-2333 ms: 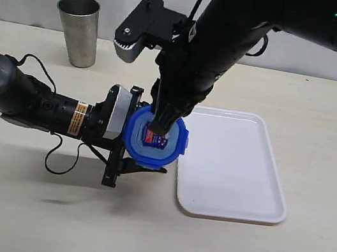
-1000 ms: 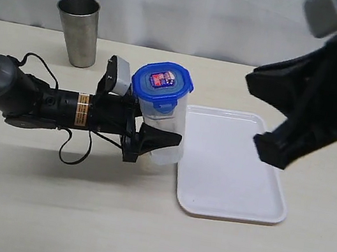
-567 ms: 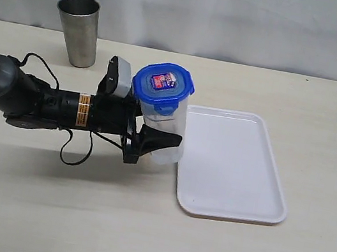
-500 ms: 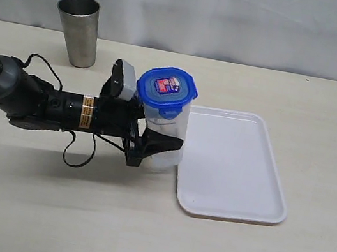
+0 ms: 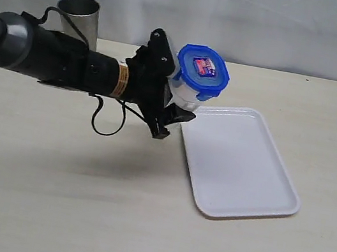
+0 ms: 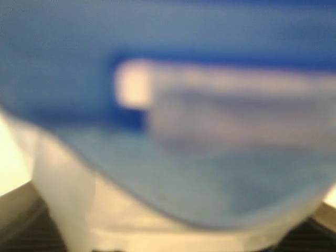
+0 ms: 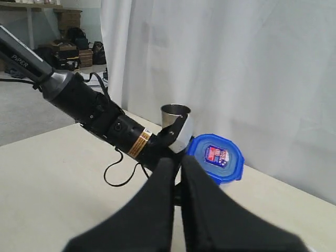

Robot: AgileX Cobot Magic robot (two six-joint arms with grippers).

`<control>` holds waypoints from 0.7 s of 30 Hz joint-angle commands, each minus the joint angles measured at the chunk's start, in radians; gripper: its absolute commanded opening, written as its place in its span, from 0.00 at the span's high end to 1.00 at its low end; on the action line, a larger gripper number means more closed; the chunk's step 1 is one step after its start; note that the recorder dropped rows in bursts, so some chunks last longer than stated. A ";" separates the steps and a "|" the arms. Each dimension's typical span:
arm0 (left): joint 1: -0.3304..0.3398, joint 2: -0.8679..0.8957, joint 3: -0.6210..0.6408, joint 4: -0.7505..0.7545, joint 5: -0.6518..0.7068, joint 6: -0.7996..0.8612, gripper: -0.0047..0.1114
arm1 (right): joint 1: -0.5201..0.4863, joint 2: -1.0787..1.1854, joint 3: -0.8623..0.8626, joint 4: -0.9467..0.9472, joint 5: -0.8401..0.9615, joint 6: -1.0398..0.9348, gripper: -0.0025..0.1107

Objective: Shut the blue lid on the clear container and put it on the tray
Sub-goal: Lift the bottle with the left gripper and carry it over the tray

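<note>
The clear container (image 5: 182, 96) hangs tilted in the air with the blue lid (image 5: 202, 72) seated on top, its red-blue sticker facing up. My left gripper (image 5: 173, 104) holds the container's body, just above the tray's far left corner. The white tray (image 5: 240, 161) lies flat on the table with nothing on it. In the left wrist view the blurred lid (image 6: 173, 47) and container wall (image 6: 68, 184) fill the picture between the fingers (image 6: 16, 220). My right gripper (image 7: 177, 161) is shut on nothing, pulled back high, looking at the lid (image 7: 216, 157).
A steel cup (image 5: 81, 11) stands at the back left, behind the left arm (image 5: 57, 59), and shows in the right wrist view too (image 7: 175, 113). A black cable (image 5: 106, 122) loops under the left wrist. White curtain behind the table.
My left gripper has lifted the lidded container off the table and carried it up and right toward the tray. The tray now sits slightly turned. The right arm has left the exterior view.
</note>
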 commanded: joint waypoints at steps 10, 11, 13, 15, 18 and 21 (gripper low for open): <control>-0.245 -0.003 -0.187 0.347 0.596 0.182 0.96 | -0.002 -0.004 0.006 -0.003 -0.005 0.001 0.94; -0.254 0.000 -0.187 0.376 0.617 0.193 0.96 | -0.002 -0.004 0.006 -0.003 -0.005 0.001 0.94; -0.268 0.008 -0.187 0.412 0.670 0.192 0.96 | -0.002 -0.004 0.006 -0.003 -0.005 0.001 0.94; -0.281 0.022 -0.187 0.465 0.717 0.196 0.96 | -0.002 -0.004 0.006 -0.003 -0.005 0.001 0.94; -0.299 0.043 -0.192 0.504 0.786 0.217 0.96 | -0.002 -0.004 0.006 -0.003 -0.005 0.002 0.94; -0.310 0.055 -0.192 0.504 0.788 0.248 0.96 | 0.008 -0.033 0.006 -0.001 -0.005 0.002 0.94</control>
